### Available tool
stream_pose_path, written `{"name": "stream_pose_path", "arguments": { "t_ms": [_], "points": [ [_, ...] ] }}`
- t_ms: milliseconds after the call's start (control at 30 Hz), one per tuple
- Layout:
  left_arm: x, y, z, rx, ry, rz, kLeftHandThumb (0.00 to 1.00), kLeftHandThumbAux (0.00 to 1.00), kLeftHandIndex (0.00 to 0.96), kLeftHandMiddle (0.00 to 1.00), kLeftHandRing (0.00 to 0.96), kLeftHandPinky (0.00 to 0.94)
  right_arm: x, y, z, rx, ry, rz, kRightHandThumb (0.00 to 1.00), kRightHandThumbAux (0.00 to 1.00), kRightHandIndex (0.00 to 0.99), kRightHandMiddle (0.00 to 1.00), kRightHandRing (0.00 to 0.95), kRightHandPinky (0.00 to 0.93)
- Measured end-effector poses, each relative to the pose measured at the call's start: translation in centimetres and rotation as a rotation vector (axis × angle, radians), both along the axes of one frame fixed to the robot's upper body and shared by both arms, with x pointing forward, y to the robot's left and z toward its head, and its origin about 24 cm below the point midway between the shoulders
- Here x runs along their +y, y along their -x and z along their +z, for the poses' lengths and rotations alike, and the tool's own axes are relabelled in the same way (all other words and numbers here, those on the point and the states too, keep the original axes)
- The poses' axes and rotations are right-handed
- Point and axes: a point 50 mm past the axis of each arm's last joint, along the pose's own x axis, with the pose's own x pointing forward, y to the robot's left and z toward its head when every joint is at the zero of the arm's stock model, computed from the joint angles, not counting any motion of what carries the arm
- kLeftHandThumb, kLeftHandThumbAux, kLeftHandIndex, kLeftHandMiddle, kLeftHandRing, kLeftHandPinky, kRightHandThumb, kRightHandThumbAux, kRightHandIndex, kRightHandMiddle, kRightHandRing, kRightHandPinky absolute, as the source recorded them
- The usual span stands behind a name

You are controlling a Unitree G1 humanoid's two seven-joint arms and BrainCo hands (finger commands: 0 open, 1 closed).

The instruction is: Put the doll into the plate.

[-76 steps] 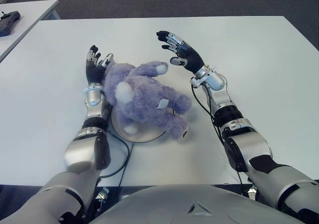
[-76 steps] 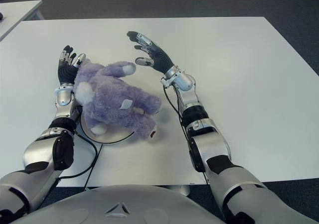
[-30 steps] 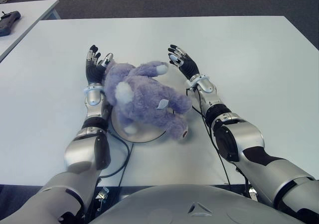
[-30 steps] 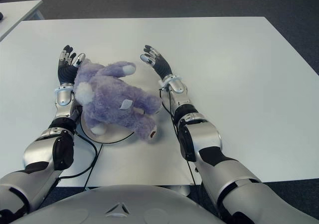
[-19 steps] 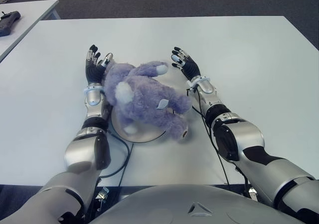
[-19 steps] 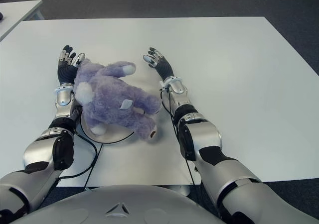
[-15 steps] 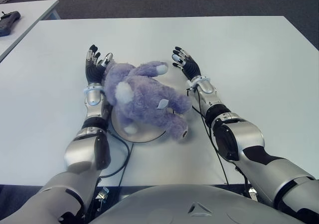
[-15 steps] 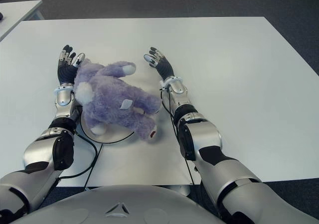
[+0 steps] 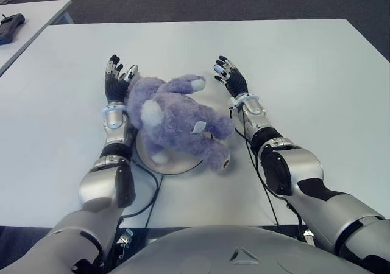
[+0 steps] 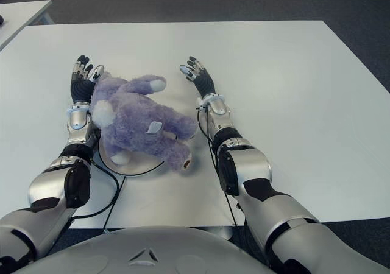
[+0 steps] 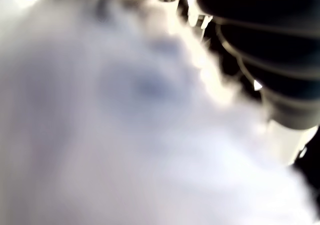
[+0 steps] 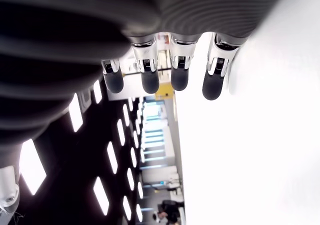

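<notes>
- Purple plush doll (image 9: 177, 119) lies across the plate (image 9: 183, 166), between both hands.
- Right hand (image 9: 230, 81) has dropped beside the doll above the white surface (image 9: 304, 73), fingers spread, empty.
- Left hand (image 9: 114, 85) flanks the doll's head, fingers released; placement looks done.

Even, bright overhead light fills both eye views; the white table (image 9: 304, 61) shows mild glare and only soft, short shadows at the lower centre. The left wrist view is mostly out of focus, a pale lilac blur. In the right wrist view the table is blown out to white, and ceiling lights streak the dark lower left.
</notes>
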Motion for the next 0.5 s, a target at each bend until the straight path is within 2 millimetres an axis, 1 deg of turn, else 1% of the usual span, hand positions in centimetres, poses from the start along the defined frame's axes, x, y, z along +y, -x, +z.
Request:
{"name": "stream_pose_path", "arguments": {
  "t_ms": [500],
  "points": [
    [0.06, 0.02, 0.00, -0.005, 0.011, -0.020, 0.000, 0.595, 0.008, 0.058, 0.046, 0.057, -0.92, -0.21, -0.08, 0.028, -0.023, -0.072, 0.000, 0.612, 0.000, 0.037, 0.003, 0.000]
  ]
}}
